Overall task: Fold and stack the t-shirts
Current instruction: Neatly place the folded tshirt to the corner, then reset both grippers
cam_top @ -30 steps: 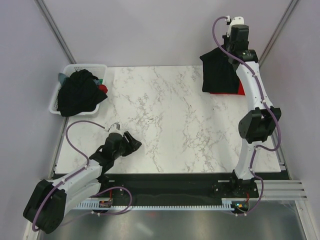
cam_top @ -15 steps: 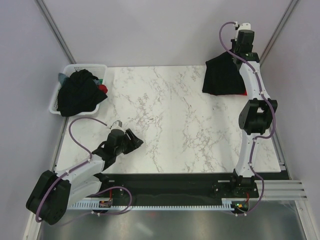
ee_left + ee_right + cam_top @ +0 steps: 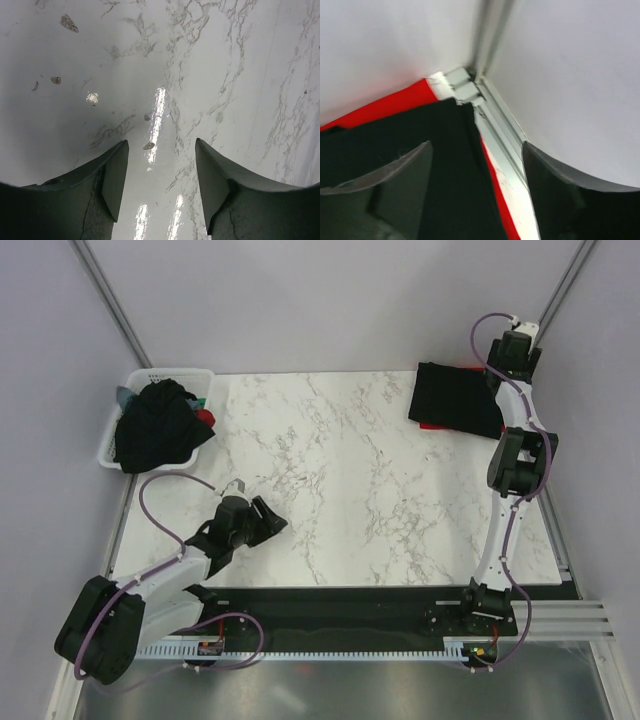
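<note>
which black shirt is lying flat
The black t-shirt at the far right corner, flat over a red one; the other black one is heaped in the basket.

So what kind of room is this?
Probably a robot test lab: a left arm and right arm bolted beside a marble-look table, bare walls with metal framing, a basket of shirts.

A folded black t-shirt (image 3: 455,400) lies flat at the bench's (image 3: 340,490) 1 o'clock corner, on top of a bright red t-shirt (image 3: 385,105) whose edges peek out. At 10 o'clock, a crumpled heap of dark t-shirts (image 3: 155,430) fills the white basket (image 3: 108,445).
</note>
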`<state>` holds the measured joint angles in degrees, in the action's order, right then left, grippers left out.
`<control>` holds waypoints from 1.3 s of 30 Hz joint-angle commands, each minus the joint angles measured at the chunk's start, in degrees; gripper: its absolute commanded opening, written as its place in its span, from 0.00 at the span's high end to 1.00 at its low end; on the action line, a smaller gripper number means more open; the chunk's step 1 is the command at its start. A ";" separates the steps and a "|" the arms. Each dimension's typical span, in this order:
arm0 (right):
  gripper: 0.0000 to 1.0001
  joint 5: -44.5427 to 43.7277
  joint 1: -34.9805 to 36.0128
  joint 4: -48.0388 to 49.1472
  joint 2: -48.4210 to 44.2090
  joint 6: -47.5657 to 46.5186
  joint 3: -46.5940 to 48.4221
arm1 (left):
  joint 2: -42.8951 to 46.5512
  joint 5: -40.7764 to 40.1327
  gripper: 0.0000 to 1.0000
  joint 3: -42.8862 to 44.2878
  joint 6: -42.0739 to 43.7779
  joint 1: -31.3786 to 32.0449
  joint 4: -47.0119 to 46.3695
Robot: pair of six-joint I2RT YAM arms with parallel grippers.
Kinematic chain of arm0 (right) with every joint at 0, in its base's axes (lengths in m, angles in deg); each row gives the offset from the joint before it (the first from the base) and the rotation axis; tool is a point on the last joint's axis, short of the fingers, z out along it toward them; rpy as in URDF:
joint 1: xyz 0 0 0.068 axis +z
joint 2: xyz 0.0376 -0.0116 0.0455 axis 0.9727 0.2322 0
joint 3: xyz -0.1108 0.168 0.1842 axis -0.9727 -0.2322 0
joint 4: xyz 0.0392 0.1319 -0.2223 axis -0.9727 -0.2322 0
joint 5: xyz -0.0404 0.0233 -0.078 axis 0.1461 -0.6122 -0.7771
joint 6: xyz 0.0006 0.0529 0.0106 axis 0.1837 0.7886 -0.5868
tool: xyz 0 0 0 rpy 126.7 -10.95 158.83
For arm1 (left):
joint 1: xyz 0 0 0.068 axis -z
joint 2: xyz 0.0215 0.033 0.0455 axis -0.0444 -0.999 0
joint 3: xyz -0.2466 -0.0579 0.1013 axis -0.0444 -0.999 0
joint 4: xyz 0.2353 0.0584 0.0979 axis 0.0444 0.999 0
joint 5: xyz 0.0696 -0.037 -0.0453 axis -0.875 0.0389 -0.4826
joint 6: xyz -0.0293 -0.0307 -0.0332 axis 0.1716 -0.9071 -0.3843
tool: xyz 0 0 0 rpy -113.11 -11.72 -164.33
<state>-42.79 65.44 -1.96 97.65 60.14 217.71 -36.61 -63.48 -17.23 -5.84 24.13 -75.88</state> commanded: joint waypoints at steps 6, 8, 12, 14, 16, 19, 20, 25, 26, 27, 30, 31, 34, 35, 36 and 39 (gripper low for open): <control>0.02 -5.84 4.27 4.13 -22.95 9.72 -6.83 | 1.52 1.00 0.37 -0.53 2.25 -0.57 -0.77; 0.02 -3.14 7.17 3.08 -29.97 11.82 -11.55 | 1.87 1.09 0.37 -0.70 2.25 -0.66 -0.85; 0.02 4.70 14.46 4.04 -46.12 21.12 -26.58 | 2.22 1.79 0.37 -0.97 2.34 -0.75 -0.68; 0.02 7.24 20.43 5.52 -51.42 24.65 -37.79 | 2.75 2.14 0.37 -1.23 2.16 -0.75 -0.42; 0.02 11.20 27.00 7.28 -58.54 29.46 -45.82 | 3.80 2.50 0.37 -1.76 2.16 -0.84 0.11; 0.02 15.42 37.27 9.40 -65.49 32.74 -60.77 | 6.35 2.85 0.36 -2.28 1.90 -0.84 1.43; 0.02 15.69 39.94 9.75 -66.64 33.27 -66.98 | 7.05 2.67 0.36 -2.37 1.81 -0.84 1.78; 0.02 10.88 55.13 10.54 -72.88 36.44 -83.19 | 11.97 2.32 0.36 -3.60 0.85 -0.92 3.89; 0.02 10.17 56.56 12.54 -73.85 36.88 -88.17 | 12.59 2.06 0.36 -3.78 0.67 -0.92 4.24; 0.02 10.16 57.45 13.44 -75.77 37.14 -90.40 | 13.20 2.14 0.36 -4.04 0.41 -0.92 4.50; 0.02 10.86 58.60 15.99 -78.68 37.50 -97.35 | 15.40 1.79 0.35 -4.39 0.14 -0.92 5.30; 0.02 10.77 58.68 16.60 -79.21 37.93 -98.67 | 15.93 1.79 0.35 -4.48 0.05 -0.92 6.69; 0.02 11.82 58.68 17.57 -80.45 37.68 -99.48 | 17.95 1.18 0.34 -4.83 -0.39 -1.01 7.67; 0.02 12.78 58.68 18.18 -80.27 37.32 -99.74 | 19.00 0.57 0.34 -4.92 -0.99 -1.01 8.80; 0.02 12.79 58.68 18.54 -79.49 37.41 -99.82 | 19.62 0.39 0.33 -4.92 -1.44 -1.01 9.51; 0.02 13.49 58.68 19.24 -76.77 37.32 -99.39 | 23.39 0.30 0.25 -5.54 -1.88 -1.01 11.62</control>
<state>-30.05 123.99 13.34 19.09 96.97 117.58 -16.39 -62.19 -22.15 -6.08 23.50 -66.67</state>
